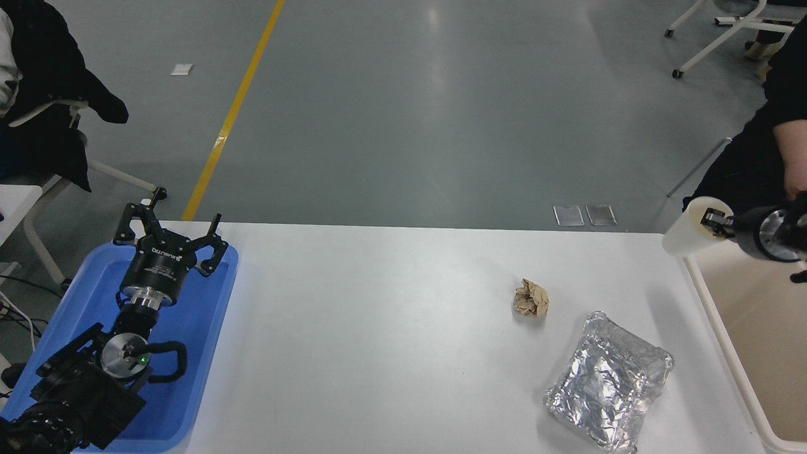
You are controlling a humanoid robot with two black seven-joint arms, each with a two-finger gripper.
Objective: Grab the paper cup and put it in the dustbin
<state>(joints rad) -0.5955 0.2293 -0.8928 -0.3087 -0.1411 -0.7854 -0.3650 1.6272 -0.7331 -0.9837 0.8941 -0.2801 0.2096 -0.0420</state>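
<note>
The white paper cup [690, 228] hangs in the air at the right, lying on its side with its cream mouth toward my right gripper [714, 222]. That gripper is shut on the cup's rim, one finger inside the mouth. The cup is above the left rim of the beige dustbin [725, 343], which runs along the table's right edge and is partly cut off by the picture. My left gripper [169, 234] is open and parked over the blue tray at the lower left.
A crumpled brown paper ball [531, 298] and a crumpled foil container [608, 381] lie on the white table [378, 340] left of the dustbin. A blue tray [183, 378] sits at the left edge. A person in black [766, 151] sits behind the dustbin at the far right.
</note>
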